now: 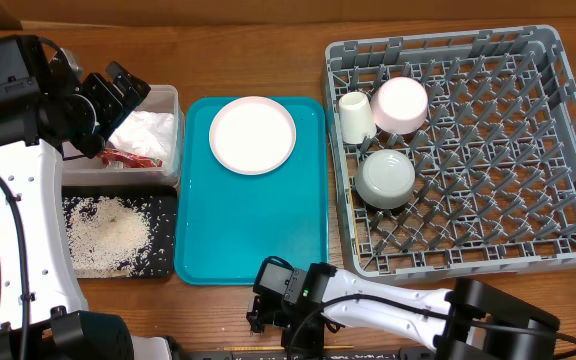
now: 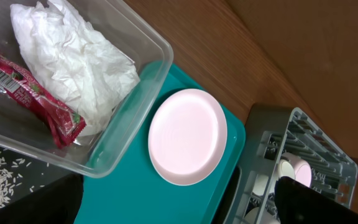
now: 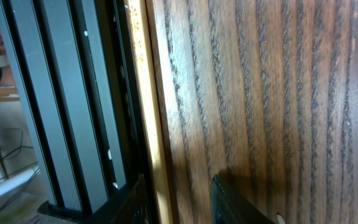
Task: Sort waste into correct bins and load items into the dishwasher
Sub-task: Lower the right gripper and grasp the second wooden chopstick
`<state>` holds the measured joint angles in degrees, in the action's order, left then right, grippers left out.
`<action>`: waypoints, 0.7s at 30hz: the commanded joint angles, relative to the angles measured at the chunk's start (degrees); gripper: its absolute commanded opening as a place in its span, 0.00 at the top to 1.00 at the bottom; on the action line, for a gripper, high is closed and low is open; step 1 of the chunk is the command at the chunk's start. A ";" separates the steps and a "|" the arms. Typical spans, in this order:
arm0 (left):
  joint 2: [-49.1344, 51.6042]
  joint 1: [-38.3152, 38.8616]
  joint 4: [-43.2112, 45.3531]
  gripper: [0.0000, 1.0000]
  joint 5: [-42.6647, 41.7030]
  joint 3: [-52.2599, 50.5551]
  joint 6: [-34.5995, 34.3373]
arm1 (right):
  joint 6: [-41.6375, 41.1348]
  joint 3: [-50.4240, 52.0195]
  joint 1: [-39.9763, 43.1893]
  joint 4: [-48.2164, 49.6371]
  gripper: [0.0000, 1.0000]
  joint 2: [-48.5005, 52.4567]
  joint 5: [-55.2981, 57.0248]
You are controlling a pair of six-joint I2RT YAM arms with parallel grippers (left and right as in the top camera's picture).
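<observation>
A crumpled white napkin (image 1: 153, 130) (image 2: 73, 56) and a red wrapper (image 1: 123, 155) (image 2: 36, 93) lie in the clear tub (image 1: 173, 95) (image 2: 160, 46). Rice grains (image 1: 108, 235) cover the black tray (image 1: 164, 202). My left gripper (image 1: 123, 90) (image 2: 179, 211) hangs wide open over the tub's right end, holding nothing. The pink plate (image 1: 253, 135) (image 2: 187, 137) rests on the teal tray (image 1: 258, 230). In the grey dish rack (image 1: 568, 140) sit a white cup (image 1: 356, 115), a pink bowl (image 1: 400, 105) and a grey-white bowl (image 1: 385, 178). My right gripper (image 1: 268, 318) (image 3: 179, 202) stands at the table's front edge, jaws partly apart with a thin wooden stick between them.
The teal tray lies between the two bins and the rack. Bare wood shows behind the trays and along the front. Below the table's front edge, dark metal rails (image 3: 61, 93) run alongside.
</observation>
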<state>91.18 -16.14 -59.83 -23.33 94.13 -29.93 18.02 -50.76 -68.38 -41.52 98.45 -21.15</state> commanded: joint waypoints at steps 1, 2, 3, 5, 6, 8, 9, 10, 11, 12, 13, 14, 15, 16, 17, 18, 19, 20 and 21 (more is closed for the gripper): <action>-0.85 0.00 0.09 0.00 0.22 1.01 -0.52 | -0.07 5.05 -2.34 0.61 0.64 2.60 -2.08; -0.85 0.00 0.07 0.00 0.22 1.01 -0.52 | -0.07 5.07 -2.34 0.85 0.67 2.60 -1.90; -0.85 0.00 0.07 0.00 0.22 1.01 -0.52 | -0.07 5.07 -2.34 1.07 0.67 2.60 -1.86; -0.85 0.00 0.07 0.00 0.22 1.01 -0.52 | -0.11 5.07 -2.34 1.14 0.69 2.60 -0.61; -0.85 0.00 0.07 0.00 0.22 1.01 -0.52 | -0.11 5.07 -2.34 0.96 0.71 2.60 0.39; -0.85 0.00 0.09 0.00 0.22 1.01 -0.52 | -0.04 5.07 -2.34 0.50 0.72 2.60 3.76; -0.85 0.00 0.07 0.00 0.22 1.01 -0.52 | -0.04 5.07 -2.34 0.33 0.72 2.60 6.05; -0.85 0.00 0.07 0.00 0.22 1.01 -0.52 | -0.04 5.07 -2.34 0.33 0.72 2.60 7.54; -0.85 0.00 0.09 0.00 0.22 1.01 -0.52 | -0.04 5.07 -2.34 0.37 0.72 2.60 8.68; -0.85 0.00 0.09 0.00 0.22 1.01 -0.52 | -0.04 5.07 -2.32 0.37 0.72 2.60 10.21; -0.85 0.00 0.07 0.00 0.22 1.01 -0.52 | -0.04 5.07 -2.32 0.37 0.72 2.60 10.91; -0.85 0.00 0.07 0.00 0.22 1.01 -0.52 | -0.04 5.07 -2.32 0.46 0.72 2.60 11.06; -0.85 0.00 0.07 0.00 0.22 1.01 -0.52 | -0.07 5.07 -2.32 0.44 0.72 2.60 11.06; -0.85 0.00 0.07 0.00 0.22 1.01 -0.52 | -0.07 5.07 -2.34 0.35 0.72 2.60 11.02; -0.85 0.00 0.09 0.00 0.22 1.01 -0.52 | -0.07 5.07 -2.34 0.33 0.73 2.60 11.02; -0.85 0.00 0.09 0.00 0.22 1.01 -0.52 | -0.07 5.07 -2.34 0.31 0.74 2.60 11.02; -0.85 0.00 0.07 0.00 0.22 1.01 -0.52 | -0.07 5.07 -2.36 0.31 0.75 2.60 11.02; -0.85 0.00 0.07 0.00 0.22 1.01 -0.52 | -0.04 5.07 -2.34 0.37 0.75 2.60 11.04; -0.85 0.00 0.09 0.00 0.22 1.01 -0.52 | -0.04 5.07 -2.34 0.52 0.76 2.60 11.06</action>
<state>91.18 -16.14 -59.81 -23.33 94.13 -29.93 18.02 -49.45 -70.24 -39.90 97.49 -17.50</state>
